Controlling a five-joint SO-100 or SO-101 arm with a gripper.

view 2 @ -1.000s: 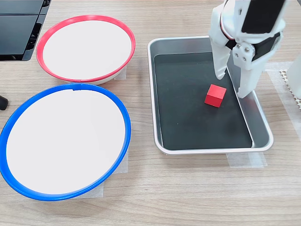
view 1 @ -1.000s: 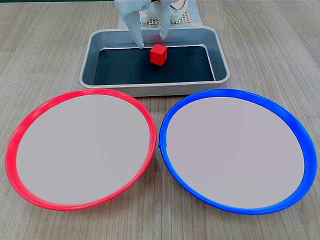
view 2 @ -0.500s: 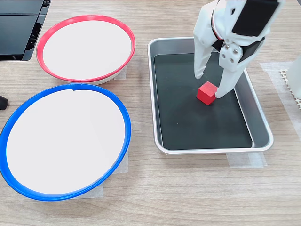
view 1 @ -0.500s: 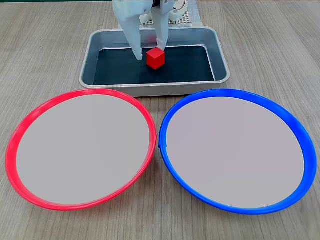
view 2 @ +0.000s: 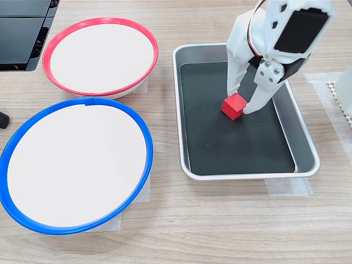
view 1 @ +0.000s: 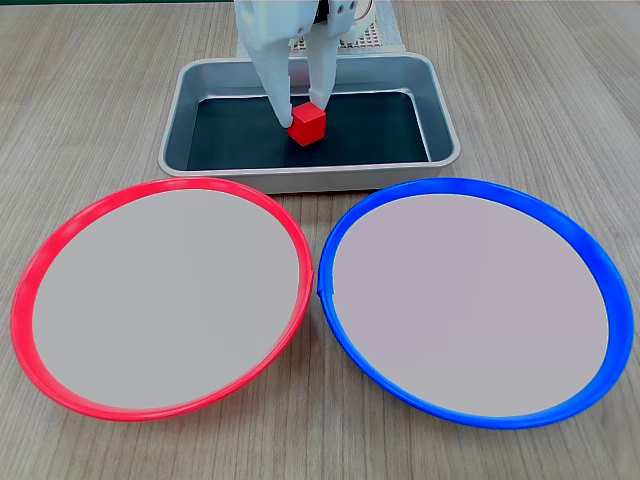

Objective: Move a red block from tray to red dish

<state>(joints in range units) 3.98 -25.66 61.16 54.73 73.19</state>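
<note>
The red block rests on the dark floor of the grey tray, near the tray's middle. My white gripper reaches down into the tray, one finger pressed against each side of the block, so it is shut on the cube. The red dish holds nothing. It lies in front of the tray at the first exterior view's left and at the second exterior view's upper left.
A blue-rimmed dish of the same size lies beside the red one, nearly touching it. A dark flat object sits at the second exterior view's top left. A white mesh base stands behind the tray.
The gripper came down into the tray and its fingers closed from wide apart onto the block. The block was nudged a little toward the second exterior view's left.
</note>
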